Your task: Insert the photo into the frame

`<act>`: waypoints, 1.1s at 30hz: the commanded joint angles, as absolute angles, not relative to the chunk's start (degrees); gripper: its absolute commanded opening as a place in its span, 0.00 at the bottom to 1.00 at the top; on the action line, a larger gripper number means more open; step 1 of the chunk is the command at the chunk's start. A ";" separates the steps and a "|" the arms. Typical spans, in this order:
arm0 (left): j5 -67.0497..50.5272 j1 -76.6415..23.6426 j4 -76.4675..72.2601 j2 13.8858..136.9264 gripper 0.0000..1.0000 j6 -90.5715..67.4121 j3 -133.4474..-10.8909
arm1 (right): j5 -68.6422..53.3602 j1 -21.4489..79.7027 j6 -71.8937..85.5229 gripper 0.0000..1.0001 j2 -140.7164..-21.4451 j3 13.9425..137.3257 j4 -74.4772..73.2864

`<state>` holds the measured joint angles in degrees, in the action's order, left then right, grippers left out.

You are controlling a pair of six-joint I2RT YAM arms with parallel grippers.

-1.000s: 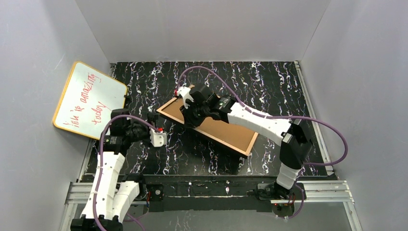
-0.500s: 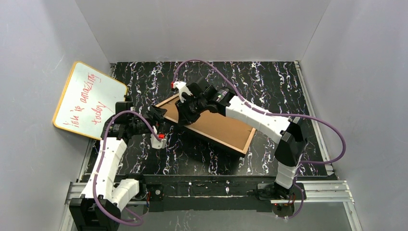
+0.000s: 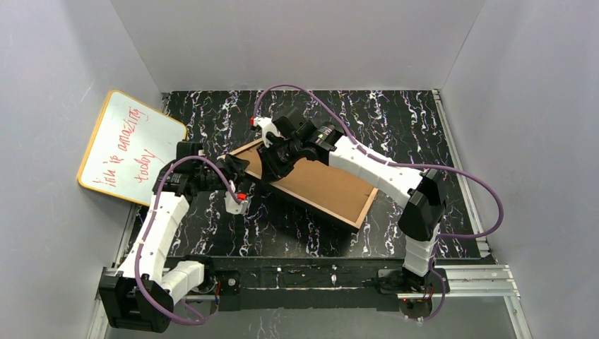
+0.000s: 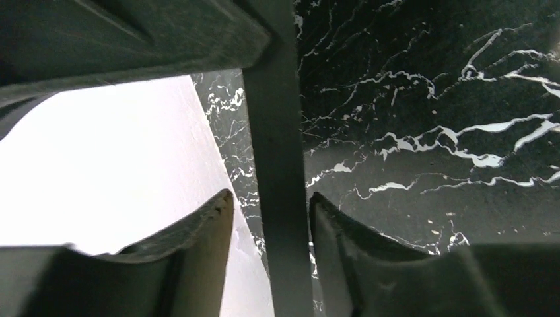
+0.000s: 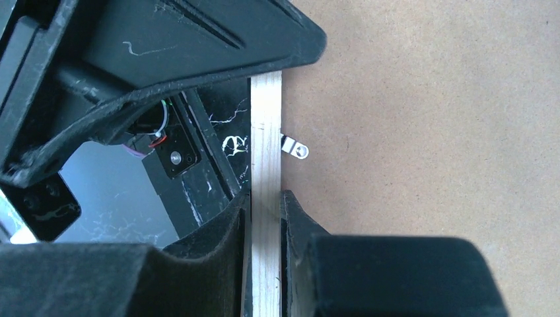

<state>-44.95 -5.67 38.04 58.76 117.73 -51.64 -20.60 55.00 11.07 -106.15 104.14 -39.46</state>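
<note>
The frame (image 3: pixel 318 185) lies back-up, tan, with its left end raised off the table. My right gripper (image 3: pixel 270 164) is shut on its pale wood edge (image 5: pixel 265 132), with the fingers (image 5: pixel 224 231) pressed on both sides; my right gripper (image 5: pixel 265 198) has the brown back (image 5: pixel 429 132) to its right. My left gripper (image 3: pixel 232 171) is at the frame's left corner. In the left wrist view a dark bar of the frame (image 4: pixel 277 152) runs between the open fingers (image 4: pixel 205 238) of my left gripper (image 4: pixel 271 198), with a gap on the left side. The photo is out of view.
A yellow-edged whiteboard (image 3: pixel 131 148) with red writing leans against the left wall. A small metal tab (image 5: pixel 295 149) sits on the frame's back. The black marbled table (image 3: pixel 395 120) is walled in by grey panels. A bright white surface (image 4: pixel 99 165) fills the left wrist view's left.
My left arm has swung right and forward until its fingers straddle the frame's left corner. My right gripper has shifted slightly left with the frame's edge held in it.
</note>
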 commanded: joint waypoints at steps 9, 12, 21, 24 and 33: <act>-40.77 -12.12 33.45 59.93 0.22 111.28 -53.18 | -24.83 54.49 12.61 0.01 -103.29 108.00 -36.12; -39.83 -12.45 33.36 60.67 0.11 108.61 -54.52 | -24.65 53.84 12.15 0.16 -102.72 108.22 -36.86; -40.37 -12.41 33.41 62.18 0.05 97.03 -59.99 | -12.56 55.20 0.44 0.62 -96.46 107.83 -46.65; -40.91 -12.48 33.44 62.30 0.05 95.04 -60.57 | -6.15 57.16 -3.02 0.64 -92.70 104.86 -49.54; -41.30 -12.48 33.31 62.32 0.04 92.89 -61.36 | 22.10 70.02 -9.22 0.68 -88.86 97.87 -58.10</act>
